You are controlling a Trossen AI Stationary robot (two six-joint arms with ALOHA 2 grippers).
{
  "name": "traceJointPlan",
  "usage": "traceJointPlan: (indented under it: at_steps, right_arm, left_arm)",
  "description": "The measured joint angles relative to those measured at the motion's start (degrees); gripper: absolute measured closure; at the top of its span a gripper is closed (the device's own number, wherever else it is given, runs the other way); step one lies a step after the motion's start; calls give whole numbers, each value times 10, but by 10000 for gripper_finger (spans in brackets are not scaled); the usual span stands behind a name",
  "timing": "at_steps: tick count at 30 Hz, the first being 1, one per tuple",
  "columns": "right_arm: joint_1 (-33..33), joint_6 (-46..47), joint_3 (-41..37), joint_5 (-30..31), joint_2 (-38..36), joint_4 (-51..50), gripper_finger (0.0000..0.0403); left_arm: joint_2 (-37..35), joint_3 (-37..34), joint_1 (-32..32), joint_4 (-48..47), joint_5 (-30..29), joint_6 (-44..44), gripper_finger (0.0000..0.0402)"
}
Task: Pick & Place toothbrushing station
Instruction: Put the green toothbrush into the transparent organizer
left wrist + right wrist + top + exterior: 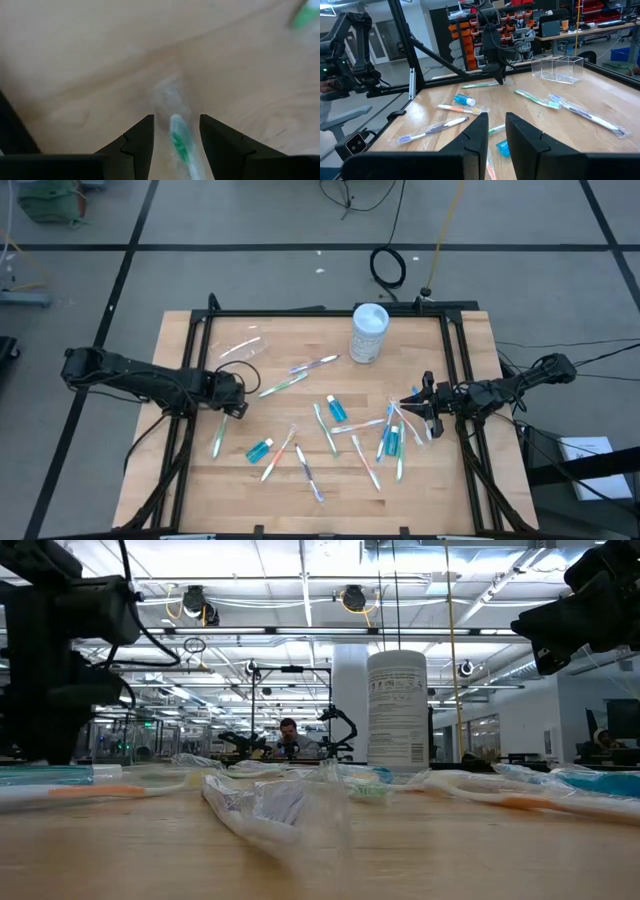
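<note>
Several wrapped toothbrushes lie flat on the wooden table, among them a green one [218, 436], with blue mouthwash bottles [337, 408] between them. A clear plastic box [238, 348] sits at the far left. My left gripper [234, 408] points down over the far end of the green toothbrush [178, 141]. It is open, one finger on each side of the brush, and I cannot tell whether they touch it. My right gripper [418, 406] hovers level at the right side, open by a narrow gap [496, 134], with nothing in it.
A white cylindrical container [368, 332] stands upright at the far middle of the table. A black frame rail [320, 312] borders the table's far and side edges. A cluster of toothbrushes [392, 438] lies just below my right gripper. Bare wood shows along the near edge.
</note>
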Motion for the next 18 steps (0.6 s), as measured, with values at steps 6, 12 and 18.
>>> traceJointPlan:
  at_steps: [6,12,18]
  right_arm:
    - [0,0,0,0,0,0,344]
    - [0,0,0,0,0,0,344]
    - [0,0,0,0,0,0,344]
  left_arm:
    - [-1,-1,-12,9,-11,-26,240]
    - [-1,-1,-35,27,16,-47,240]
    - [-1,-1,-65,25,43,-64,240]
